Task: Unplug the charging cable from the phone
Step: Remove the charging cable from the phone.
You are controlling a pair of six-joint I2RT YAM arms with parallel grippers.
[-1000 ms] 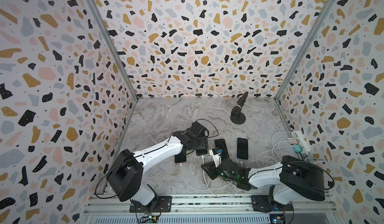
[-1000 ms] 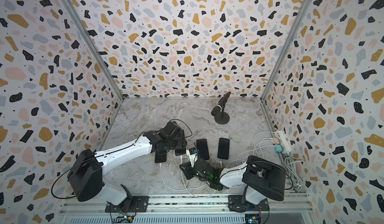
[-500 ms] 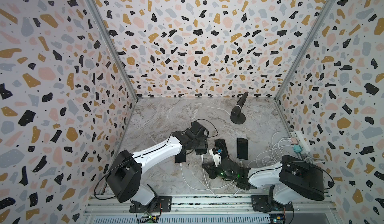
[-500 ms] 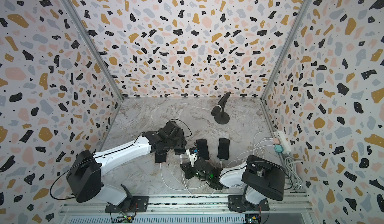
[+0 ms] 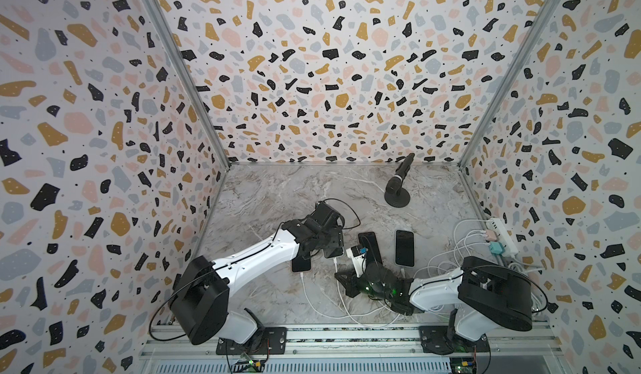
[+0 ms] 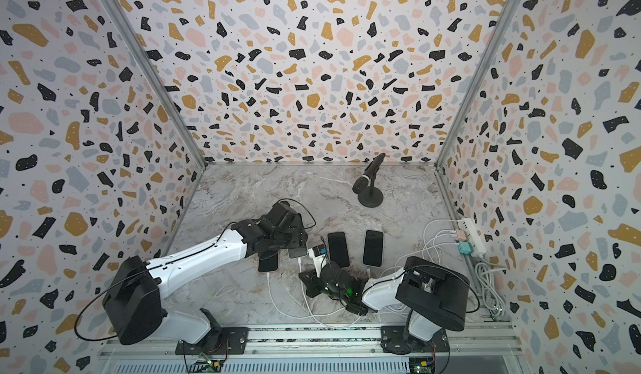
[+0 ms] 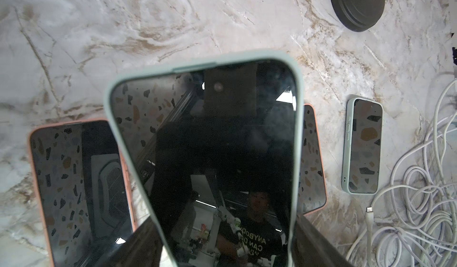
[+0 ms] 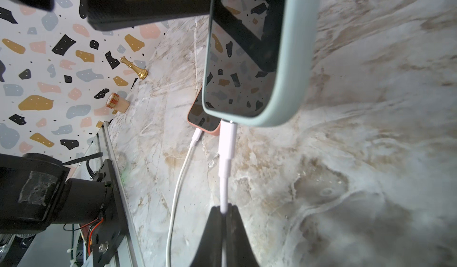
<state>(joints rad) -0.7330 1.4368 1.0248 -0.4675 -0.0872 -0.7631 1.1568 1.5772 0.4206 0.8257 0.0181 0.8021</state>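
Left gripper (image 7: pixel 223 220) clamps the mint-green-cased phone (image 7: pixel 210 129) by its sides, lifted off the marble table (image 7: pixel 173 18) at lower centre in both top views, bracing it. Right gripper (image 8: pixel 222 207) pinches the white charging cable (image 8: pixel 224 184) just behind its seated plug, likely for a straight pull.

The phone (image 7: pixel 210 154) shows a glossy black glass front that mirrors the room. Its pale green case (image 7: pixel 235 58) looks matt and soft, like silicone. The charging cable (image 8: pixel 228 139) is smooth white plastic. The table (image 7: pixel 148 30) looks like veined marble with a mild sheen. The chess piece (image 8: pixel 134 67) shines like golden metal.
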